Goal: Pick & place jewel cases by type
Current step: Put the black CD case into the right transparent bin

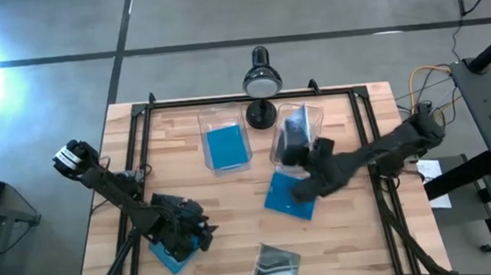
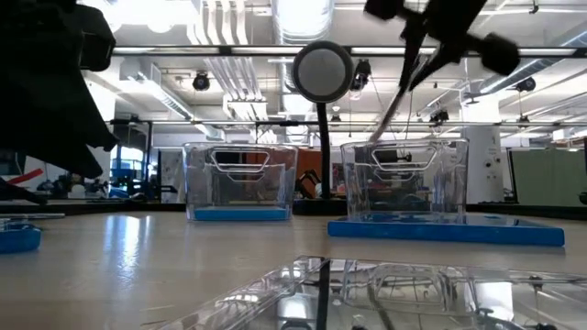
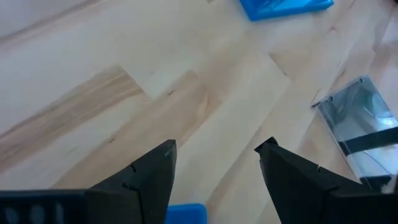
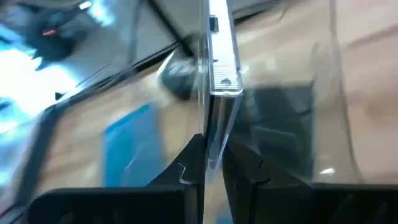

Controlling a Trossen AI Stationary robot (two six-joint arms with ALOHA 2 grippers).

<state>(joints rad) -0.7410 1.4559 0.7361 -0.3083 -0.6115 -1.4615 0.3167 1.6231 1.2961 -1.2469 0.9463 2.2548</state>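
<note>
My right gripper [image 4: 213,142] is shut on a clear jewel case [image 4: 219,68], raised above the table over the right clear bin [image 1: 296,133], which holds a dark case [image 4: 283,121]. The left bin [image 1: 226,146] holds a blue case. My left gripper [image 3: 214,148] hovers open at the near left, above a blue jewel case [image 1: 172,257] that lies flat on the table. Another blue case [image 1: 283,196] lies flat under my right arm. A clear case with a dark inlay [image 1: 278,267] lies flat by the near edge. My right gripper pinches the clear jewel case by its two flat faces, at one edge [image 4: 214,163], between its two fingers. The case is lifted clear of the table and stands edge-on to the wrist camera, reaching out past the fingertips toward the right bin.
A black desk lamp [image 1: 260,79] stands at the table's far edge behind the bins. A dark frame rail [image 1: 251,96] runs around the tabletop. Bare wood [image 1: 234,209] lies between the two arms in the middle of the table.
</note>
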